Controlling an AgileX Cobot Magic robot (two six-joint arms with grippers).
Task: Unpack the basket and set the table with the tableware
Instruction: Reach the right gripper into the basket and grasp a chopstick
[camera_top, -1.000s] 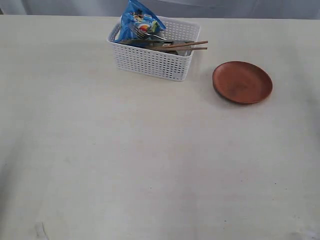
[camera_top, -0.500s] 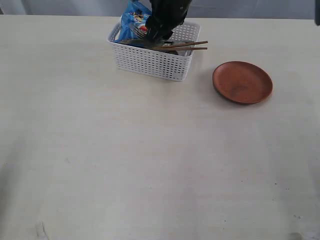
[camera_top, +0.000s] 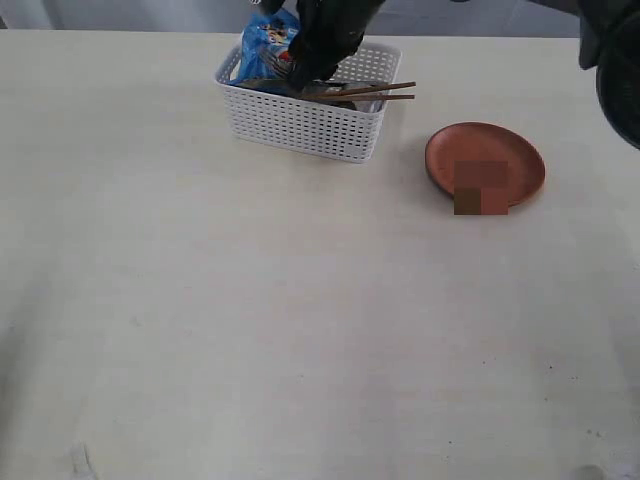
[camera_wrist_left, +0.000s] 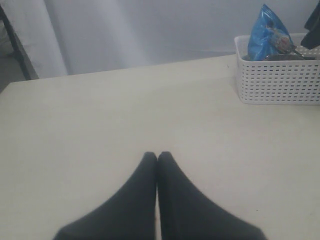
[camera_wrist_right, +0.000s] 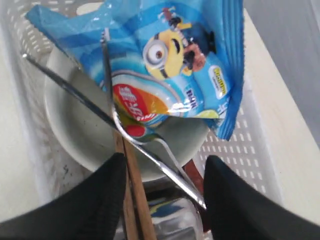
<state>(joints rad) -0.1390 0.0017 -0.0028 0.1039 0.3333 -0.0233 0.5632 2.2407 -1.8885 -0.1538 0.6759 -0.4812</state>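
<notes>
So the white perforated plastic basket (camera_top: 305, 125) sat at the far side of the broad cream-white table (camera_top: 300, 320), and most of the tableware was in it. From the right wrist view you could see a pale round bowl (camera_wrist_right: 85, 125) at the bottom, a blue minion snack bag (camera_wrist_right: 170, 65) propped over it, a steel fork (camera_wrist_right: 109, 85) and a thin steel knife (camera_wrist_right: 70, 92) crossing on top of the bowl, and something shiny that looked like the steel cup (camera_wrist_right: 170, 220) underneath. The brown wooden chopsticks (camera_top: 375, 92) lay across the basket rim, with the tips poking out past its right end in the exterior view. The round brown plate (camera_top: 480, 145) was out on the table, to the right of the basket and clear of it. The right gripper (camera_wrist_right: 165, 195) was down over the basket with its claw released: the jaws stood apart on either side of the fork and chopsticks and weren't clamped on anything. The left gripper (camera_wrist_left: 157, 160) was off over bare tabletop, well away from the basket (camera_wrist_left: 277, 82), with its claw clenched tight and nothing in it.
</notes>
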